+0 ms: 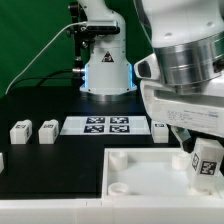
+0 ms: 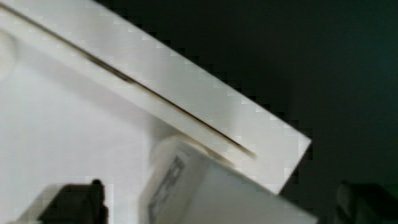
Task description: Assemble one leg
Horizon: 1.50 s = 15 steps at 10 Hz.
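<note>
My gripper is open around a leg, a small white post with a black-and-white tag on its face. The leg stands upright in the near right corner of the large white tray. In the wrist view the leg sits between the two dark fingertips, with the tray's rim running slantwise under it. The leg touches the tray.
Two more legs stand at the exterior view's left and a third beside the marker board. The arm's base stands at the back. The black table lies around them.
</note>
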Each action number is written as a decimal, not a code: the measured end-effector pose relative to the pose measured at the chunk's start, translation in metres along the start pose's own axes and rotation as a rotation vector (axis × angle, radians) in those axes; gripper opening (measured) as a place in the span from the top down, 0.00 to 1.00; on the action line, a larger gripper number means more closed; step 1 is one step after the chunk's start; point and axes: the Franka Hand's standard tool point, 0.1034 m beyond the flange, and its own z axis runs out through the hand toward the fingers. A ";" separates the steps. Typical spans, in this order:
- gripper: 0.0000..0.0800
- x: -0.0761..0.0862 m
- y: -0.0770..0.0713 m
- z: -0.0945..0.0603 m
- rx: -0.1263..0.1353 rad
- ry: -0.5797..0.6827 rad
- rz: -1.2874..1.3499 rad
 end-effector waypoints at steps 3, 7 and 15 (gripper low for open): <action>0.19 0.002 0.003 0.001 -0.018 0.003 -0.319; 0.19 0.008 0.003 -0.002 -0.074 0.035 -0.837; 0.60 0.009 0.002 -0.002 -0.044 0.046 -0.265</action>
